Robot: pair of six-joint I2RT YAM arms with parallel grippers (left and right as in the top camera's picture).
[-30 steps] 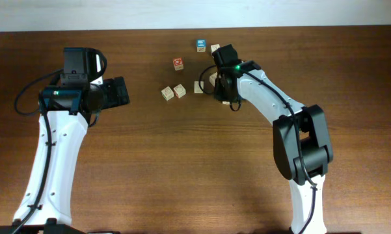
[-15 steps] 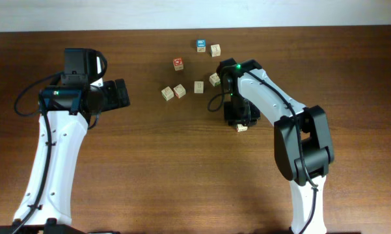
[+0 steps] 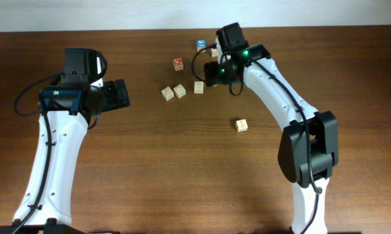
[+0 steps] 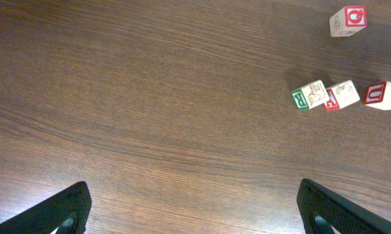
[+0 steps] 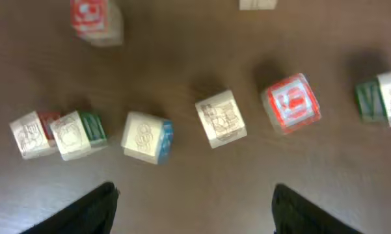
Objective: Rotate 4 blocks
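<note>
End effector, right (image 3: 215, 72): released, fingers spread, nothing between them; hovers at upper centre of the overhead view.
End effector, left (image 3: 120, 93): spread wide, empty, at frame left.
Blocks (image 3: 179, 91): three in a loose row, just left of the right fingers.
Fourth block (image 3: 241, 125): alone on the worktop (image 3: 149, 169), lower right of centre.

This looks like a robotics lab bench. A dark wood-grain table (image 3: 182, 169) has a white-and-black left arm (image 3: 52, 156) and right arm (image 3: 273, 84) standing at its near edge, with exposed cables (image 3: 25, 97). Small letter cubes (image 3: 180, 91) lie scattered toward its far edge, and a plain pale strip (image 3: 117, 13) runs beyond it.
</note>
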